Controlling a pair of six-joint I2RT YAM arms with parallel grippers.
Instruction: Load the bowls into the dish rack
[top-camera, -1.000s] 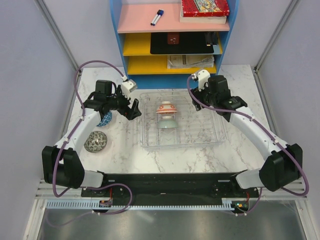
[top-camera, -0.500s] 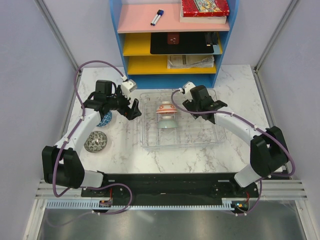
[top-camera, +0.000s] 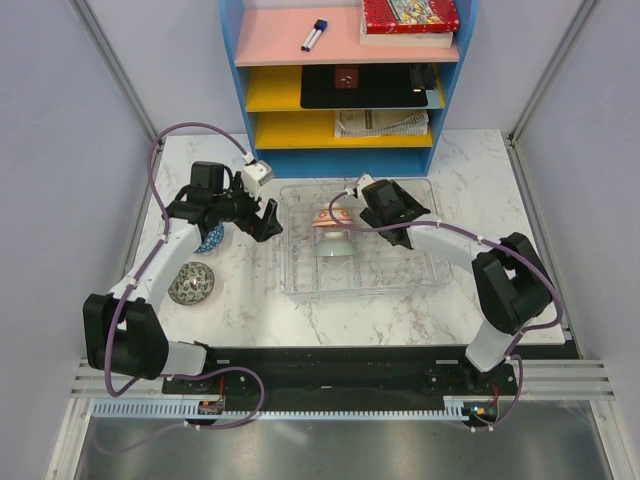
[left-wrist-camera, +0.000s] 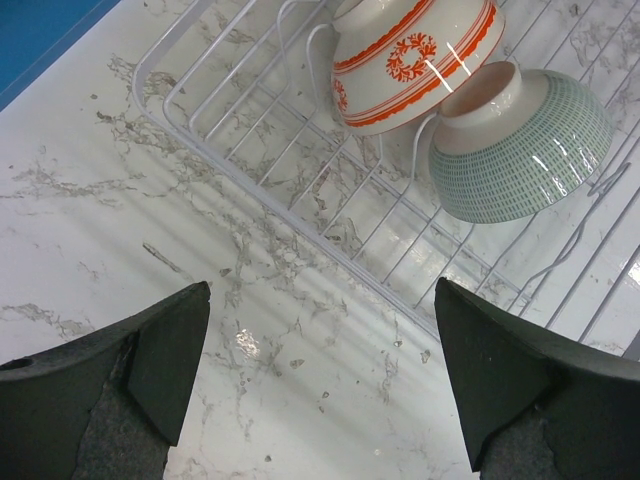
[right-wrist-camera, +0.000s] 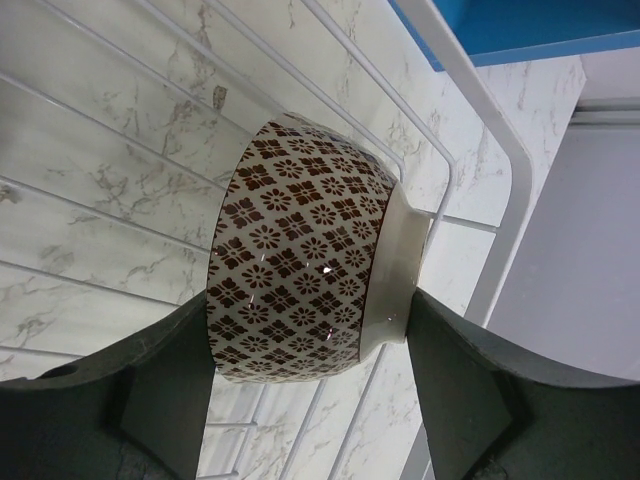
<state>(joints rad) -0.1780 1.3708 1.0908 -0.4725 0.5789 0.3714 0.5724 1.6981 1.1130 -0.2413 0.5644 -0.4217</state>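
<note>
speckled bowl on the bench by the near-left, blue bowl just beyond it, partly under the left arm. left fingers spread wide, nothing between them, above bare bench beside the left edge of the dish rack. in the rack: grey-green bowl, orange-red bowl just beyond it, both tilted. right fingers pinching a brown-patterned bowl over the rack's far half.

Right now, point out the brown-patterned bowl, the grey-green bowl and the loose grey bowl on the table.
brown-patterned bowl (right-wrist-camera: 300, 250): right wrist view, middle of its patterned side wall.
grey-green bowl (left-wrist-camera: 530, 150): left wrist view, its checked side wall.
loose grey bowl (top-camera: 190, 284): top view, middle of its round face.
</note>
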